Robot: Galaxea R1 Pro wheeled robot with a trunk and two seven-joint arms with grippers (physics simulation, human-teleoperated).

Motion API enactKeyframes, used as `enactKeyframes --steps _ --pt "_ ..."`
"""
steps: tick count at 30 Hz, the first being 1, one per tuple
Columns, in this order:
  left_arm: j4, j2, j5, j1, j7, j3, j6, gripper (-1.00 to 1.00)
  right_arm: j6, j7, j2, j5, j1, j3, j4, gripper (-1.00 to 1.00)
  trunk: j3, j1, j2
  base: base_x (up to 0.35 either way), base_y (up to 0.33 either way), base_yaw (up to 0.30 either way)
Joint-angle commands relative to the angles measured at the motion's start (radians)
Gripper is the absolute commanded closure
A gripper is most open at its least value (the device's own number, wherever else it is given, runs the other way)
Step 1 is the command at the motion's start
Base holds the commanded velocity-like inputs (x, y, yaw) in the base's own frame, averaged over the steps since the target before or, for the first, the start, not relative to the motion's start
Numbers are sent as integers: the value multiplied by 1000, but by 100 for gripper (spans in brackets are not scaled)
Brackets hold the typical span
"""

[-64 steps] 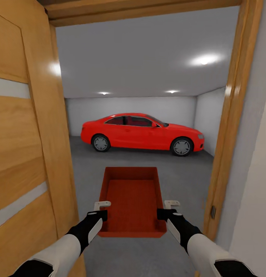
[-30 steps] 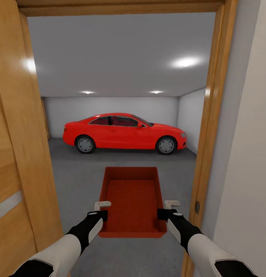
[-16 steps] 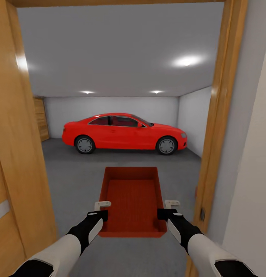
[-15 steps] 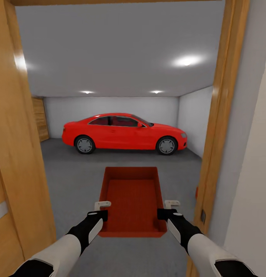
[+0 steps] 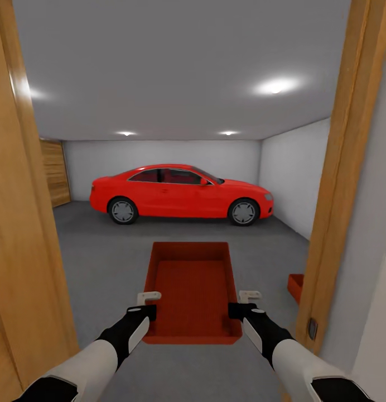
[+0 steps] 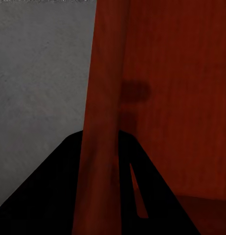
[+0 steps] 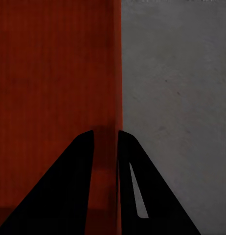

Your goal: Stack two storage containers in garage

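No readable text, labels, brands, numbers or signs appear anywhere: none on the glossy red two-door car, none on the open red-orange rectangular plastic bin.

You hold one bin in front of you, between door posts. Another bin sits on the floor right. The car is behind.

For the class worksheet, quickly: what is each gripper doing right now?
Left gripper: shut on the storage container, clamping its left wall.
Right gripper: shut on the same container, clamping its right wall.
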Motion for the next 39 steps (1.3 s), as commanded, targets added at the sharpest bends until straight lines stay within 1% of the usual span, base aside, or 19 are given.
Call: enactKeyframes --steps 1,7,15,39 --pt "-5 45 -14 -1 9 61 -33 100 5 0 -1 -10 1 -8 0 100 0 1 -1 202 163 0" --pt "-6 45 -14 -1 9 61 -33 100 5 0 -1 -10 1 -8 0 100 0 1 -1 172 122 0" --pt "-3 46 -14 -1 8 61 -33 100 5 0 -1 -10 1 -8 0 100 0 1 -1 156 15 0" --pt "2 47 -14 -1 6 62 -32 100 10 0 -1 -11 1 -8 0 100 0 1 -1 314 0 0"
